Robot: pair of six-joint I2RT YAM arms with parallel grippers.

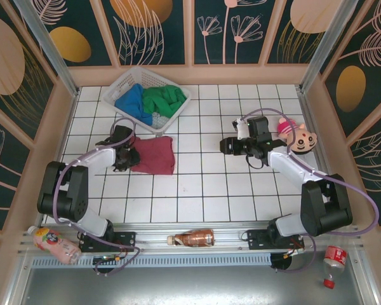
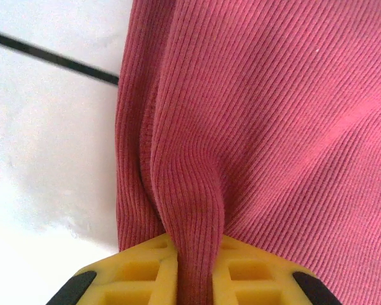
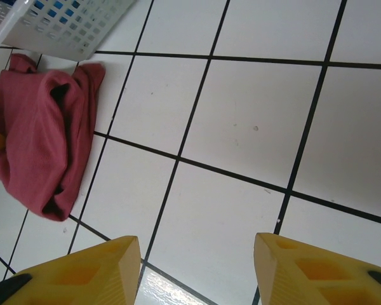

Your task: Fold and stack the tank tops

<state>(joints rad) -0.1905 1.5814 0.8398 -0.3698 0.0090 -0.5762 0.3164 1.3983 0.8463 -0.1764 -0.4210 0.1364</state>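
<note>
The maroon-red tank top (image 1: 153, 155) lies folded into a rough rectangle on the white tiles just in front of the basket. My left gripper (image 1: 128, 157) is at its left edge, and in the left wrist view a raised fold of the ribbed maroon cloth (image 2: 260, 114) runs between the yellow jaws of the left gripper (image 2: 197, 273), pinched there. The blue tank top (image 1: 134, 105) and the green tank top (image 1: 165, 100) sit crumpled in the white lattice basket (image 1: 124, 81). My right gripper (image 1: 223, 146) hangs open over bare tiles, well to the right of the maroon top (image 3: 38, 140); nothing is between the right gripper's (image 3: 197, 254) fingers.
A pink plush toy (image 1: 298, 136) lies by the right arm near the right wall. Bottles rest along the front rail: a brown one (image 1: 193, 238), a pink one (image 1: 54, 244) and a red-capped one (image 1: 333, 259). The basket's corner (image 3: 76, 25) shows above the maroon top. Wooden walls close in the table.
</note>
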